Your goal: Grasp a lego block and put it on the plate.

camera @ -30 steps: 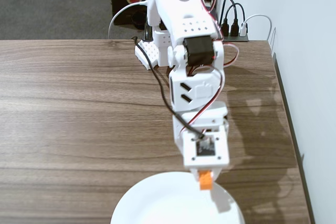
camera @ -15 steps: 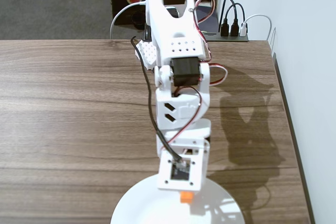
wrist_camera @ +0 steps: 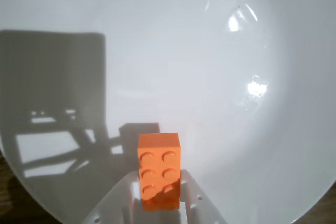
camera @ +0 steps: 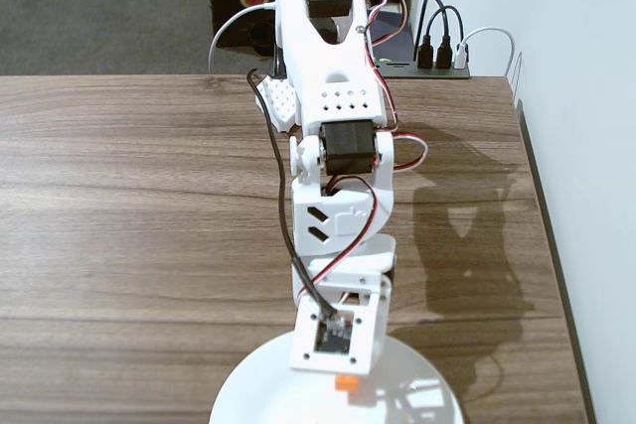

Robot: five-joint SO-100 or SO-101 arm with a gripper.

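The wooden tabletop (camera: 139, 206) shows mostly in the fixed view, with my arm (camera: 333, 126) reaching toward the camera and the cables (camera: 442, 42) plugged in at the far edge. The plate (camera: 417, 389) lies at the near edge there, while the wrist view fills almost wholly with its glossy white surface (wrist_camera: 173, 61). My end effector (wrist_camera: 157, 203) is pinching the lego block (wrist_camera: 159, 174) above the plate. In the fixed view only a sliver of the block (camera: 346, 382) peeks out below my wrist.
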